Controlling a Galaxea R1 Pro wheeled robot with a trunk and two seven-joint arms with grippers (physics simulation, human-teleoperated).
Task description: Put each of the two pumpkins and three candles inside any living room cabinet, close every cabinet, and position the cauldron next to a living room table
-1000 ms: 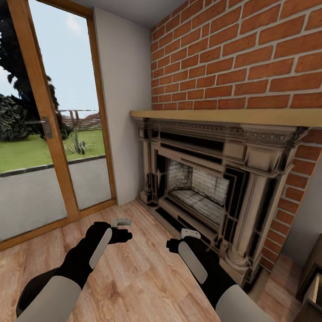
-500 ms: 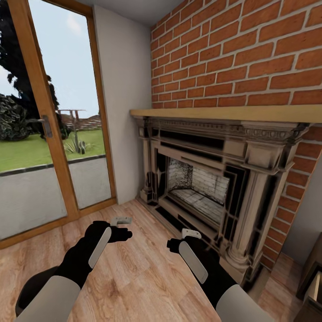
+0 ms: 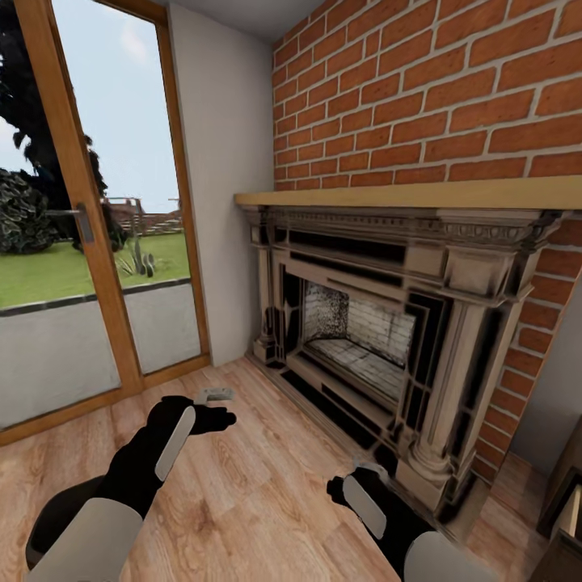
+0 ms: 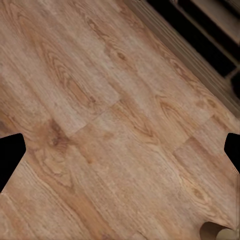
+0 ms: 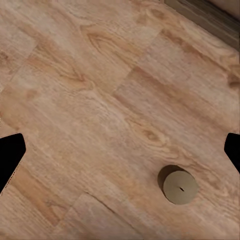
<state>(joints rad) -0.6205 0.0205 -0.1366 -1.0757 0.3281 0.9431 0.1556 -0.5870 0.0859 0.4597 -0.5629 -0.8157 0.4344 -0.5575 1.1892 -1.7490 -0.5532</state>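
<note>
Right wrist view: spread jaws hang over a candle.

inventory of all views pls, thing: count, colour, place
candle: 1, grey-beige, upright on the floor, seen from above in the right wrist view
fireplace: 1, stone-grey with black trim, against the brick wall
mantel shelf: 1, light wood, on top of the fireplace
brick wall: 1, red, behind the fireplace
glass door: 1, wooden frame, left of the fireplace, lawn outside
floor: wood planks, light brown
left gripper: 1, black, open, above the floor
right gripper: 1, black, open, above the floor near the fireplace base
</note>
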